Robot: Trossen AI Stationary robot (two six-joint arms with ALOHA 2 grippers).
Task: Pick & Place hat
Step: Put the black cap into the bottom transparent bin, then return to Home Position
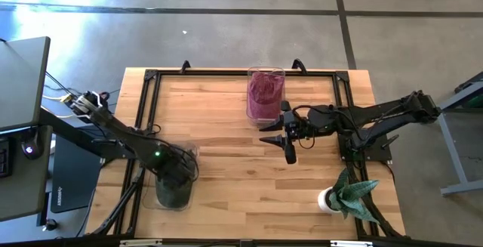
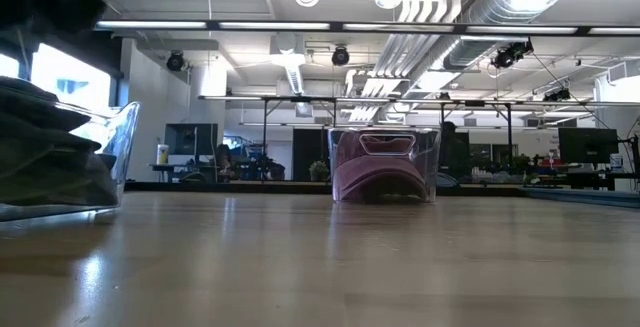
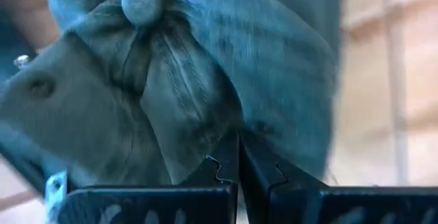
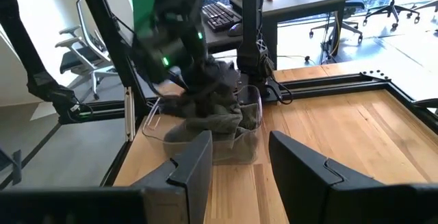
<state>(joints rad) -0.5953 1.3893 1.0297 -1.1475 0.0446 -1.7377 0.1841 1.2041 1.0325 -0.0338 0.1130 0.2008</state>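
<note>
Hat (image 3: 205, 80), the grey-green one, is sitting in the clear bin (image 1: 172, 194) on the surface (image 1: 226, 156), left gripper (image 3: 238, 166) jaws shut empty above it. Right gripper (image 4: 236, 159) is hovering mid-surface, jaws partly open, holding nothing.

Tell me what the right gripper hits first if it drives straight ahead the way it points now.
Probably the clear bin holding the green hat, where the left gripper is shut above that hat. Bare table lies before the right gripper; depth is uncertain.
</note>
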